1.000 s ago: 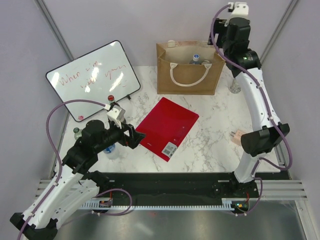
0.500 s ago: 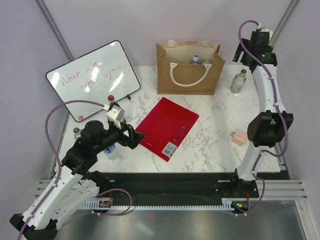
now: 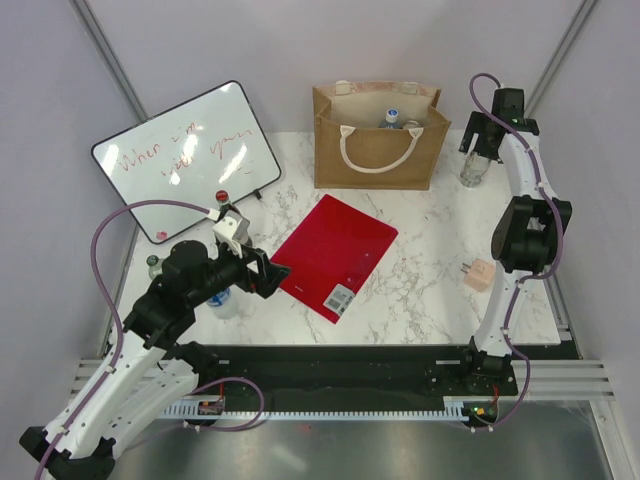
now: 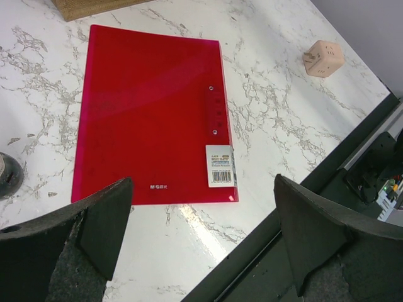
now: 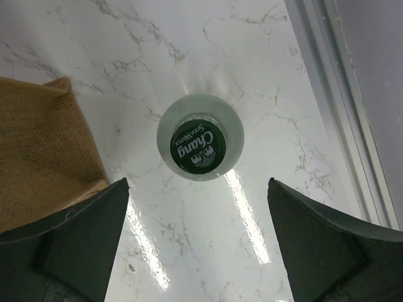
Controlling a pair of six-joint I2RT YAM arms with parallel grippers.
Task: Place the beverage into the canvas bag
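Right pincer [image 5: 198,242] spread wide above the green-capped bottle [image 5: 200,137] beside the canvas bag [image 5: 44,151]; left pincer [image 4: 201,242] likewise apart.

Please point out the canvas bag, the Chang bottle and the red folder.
canvas bag [image 3: 380,152], top external view, front wall.
Chang bottle [image 5: 198,146], right wrist view, green cap.
red folder [image 4: 151,113], left wrist view, cover middle.

you are in a robot test cell, a lab set-up, not a home. plain lilac-grey wall panels [image 3: 300,40] and metal struts [image 3: 107,55] box in a marble-print tabletop [image 3: 430,250]. both arms are bolted to a black rail [image 3: 350,375] with loose cabling [image 3: 98,245]. right of the right gripper [image 5: 196,189] jaws, the tabletop meets a metal frame strip [image 5: 327,94]. beyond the left gripper [image 4: 201,182] jaws, lower right, bare wiring [image 4: 387,189] shows.
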